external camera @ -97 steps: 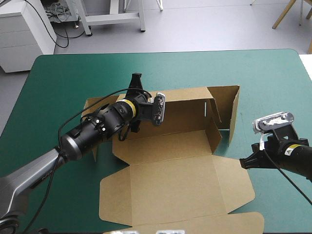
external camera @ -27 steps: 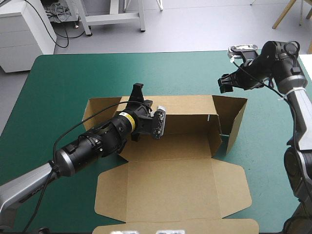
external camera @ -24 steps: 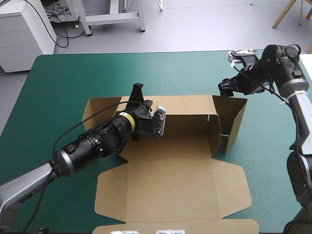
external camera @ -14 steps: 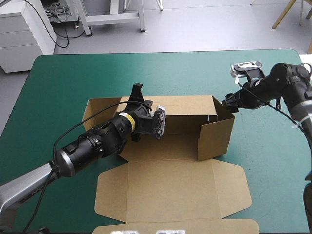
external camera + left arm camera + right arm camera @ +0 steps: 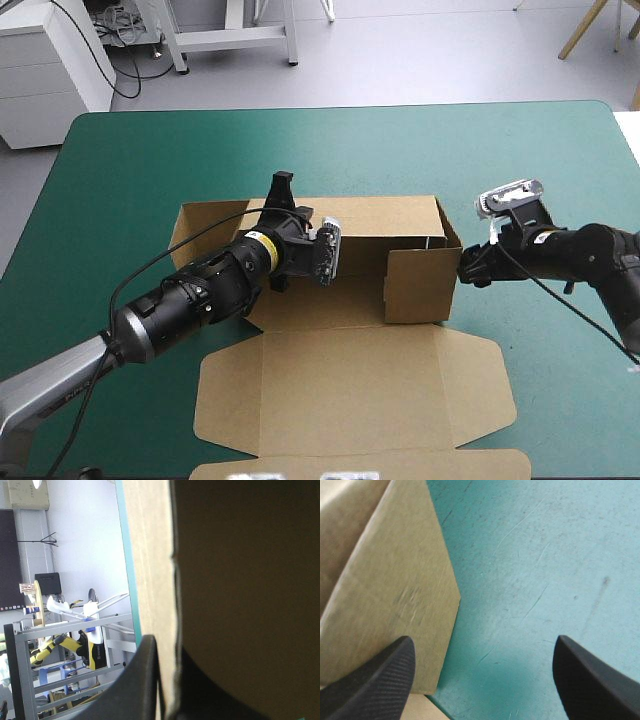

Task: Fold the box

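- The left arm comes in low from the near left corner of the table (image 5: 150,150). It reaches across the left part of the box (image 5: 300,305), up to the back wall (image 5: 380,215).
- The right arm comes in from the right side and lies low over the table. It points at the right end of the box.
- The left pincer (image 5: 283,200) is clamped on the top edge of the back wall. In the left wrist view the brown board stands between its two fingers. One black finger (image 5: 142,680) presses on the outer side of the board.
- The right pincer (image 5: 470,268) holds nothing. Its two black fingers (image 5: 375,675) stand far apart, with bare teal-green cover between them.
- One of those fingers is just beside the end flap (image 5: 420,285). I cannot tell if it touches the board.
- The box sits in the middle of the table. Its back wall stands up. The end flap at the right is turned in across the front. The lid (image 5: 350,385) lies flat, toward the near edge.
- The left arm hides much of the left side of the box.
- The inner finger of the left pincer is only a dark patch in the left wrist view.
- The right arm is cut off at the edge of the high view. The near edge of the lid is cut off too.
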Action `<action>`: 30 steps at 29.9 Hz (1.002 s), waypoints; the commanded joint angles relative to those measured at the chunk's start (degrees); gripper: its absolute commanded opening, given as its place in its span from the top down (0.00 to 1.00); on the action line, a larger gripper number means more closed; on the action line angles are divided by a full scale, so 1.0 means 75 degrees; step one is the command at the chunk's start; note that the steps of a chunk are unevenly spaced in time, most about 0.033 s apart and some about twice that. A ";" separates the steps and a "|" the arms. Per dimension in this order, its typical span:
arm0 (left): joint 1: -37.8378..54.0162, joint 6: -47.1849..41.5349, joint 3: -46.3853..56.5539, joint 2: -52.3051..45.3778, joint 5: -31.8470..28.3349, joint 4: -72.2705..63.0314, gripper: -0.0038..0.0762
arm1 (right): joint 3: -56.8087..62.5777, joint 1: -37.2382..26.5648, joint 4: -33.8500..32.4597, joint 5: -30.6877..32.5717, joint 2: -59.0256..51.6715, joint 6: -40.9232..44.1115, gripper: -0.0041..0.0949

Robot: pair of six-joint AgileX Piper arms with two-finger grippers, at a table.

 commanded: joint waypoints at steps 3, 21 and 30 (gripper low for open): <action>-0.0097 -0.0104 0.0017 -0.0058 0.0504 -0.0582 0.96 | 0.0099 0.0007 0.0336 -0.0153 -0.0476 -0.0357 0.26; -0.0097 -0.0104 0.0017 -0.0058 0.0504 -0.0551 0.96 | 0.0099 0.0024 0.1861 0.0741 -0.0506 -0.1952 0.26; -0.0097 -0.0104 0.0017 -0.0058 0.0487 -0.0550 0.96 | 0.0099 0.0024 0.2898 0.0965 -0.0506 -0.2795 0.34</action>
